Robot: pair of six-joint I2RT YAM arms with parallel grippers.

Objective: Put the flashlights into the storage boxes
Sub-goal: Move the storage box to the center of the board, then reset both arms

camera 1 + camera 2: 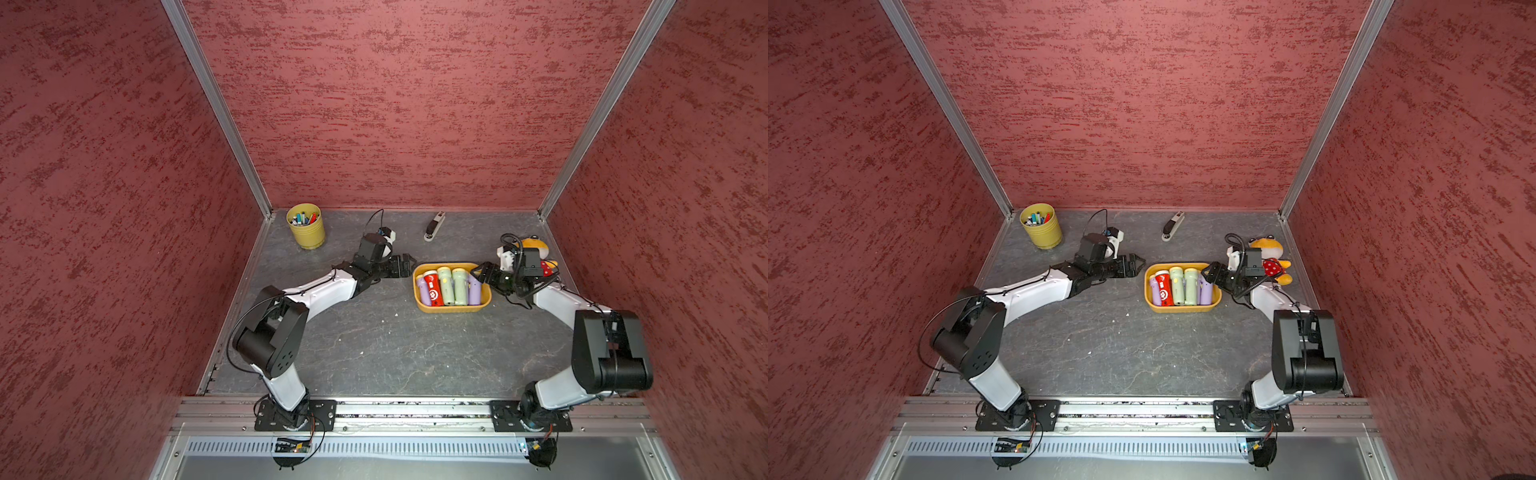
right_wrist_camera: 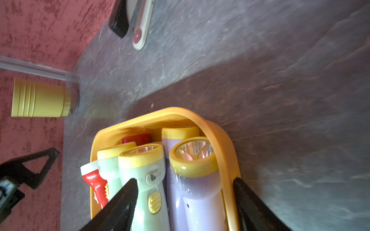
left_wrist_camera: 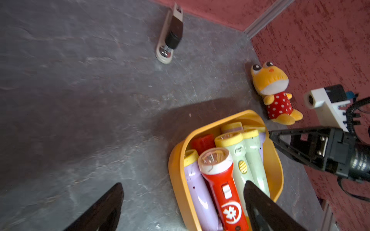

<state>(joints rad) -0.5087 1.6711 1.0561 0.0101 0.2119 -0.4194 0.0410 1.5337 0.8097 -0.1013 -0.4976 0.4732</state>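
Back left corner of the table (image 1: 374, 353): a yellow ribbed cup (image 1: 306, 232) stands upright. The pens (image 1: 303, 218) in it show only in the top views. The right wrist view gives the cup's side alone.

The left claw (image 1: 409, 266) sits just beside the left end of the tub (image 1: 453, 308). It is open and grips nothing.

The stapler (image 1: 434, 226) lies near the back wall, apart from the tub.

All visible flashlights (image 1: 446, 286) lie inside the orange-yellow tub, side by side, heads toward the back wall. Both top views show five: lilac, red, green, green, lilac. The left wrist view adds a second red flashlight (image 3: 203, 141), lower down and partly covered.

The right claw (image 1: 477, 275) sits over the right end of the tub. Its fingers stand apart and clamp nothing. The right wrist view shows a green and a lilac flashlight below the gap.

The plush toy (image 1: 1268, 251) lies near the right wall. The right wrist partly hides it in the top views. The left wrist view shows it whole: orange, in a red dotted dress.

The table is dark grey with stone-like veins and a few pale specks. Three rough red walls (image 1: 395, 104) enclose it. Aluminium posts (image 1: 220, 116) mark the back corners. An aluminium rail (image 1: 415, 409) at the front carries both arm bases.
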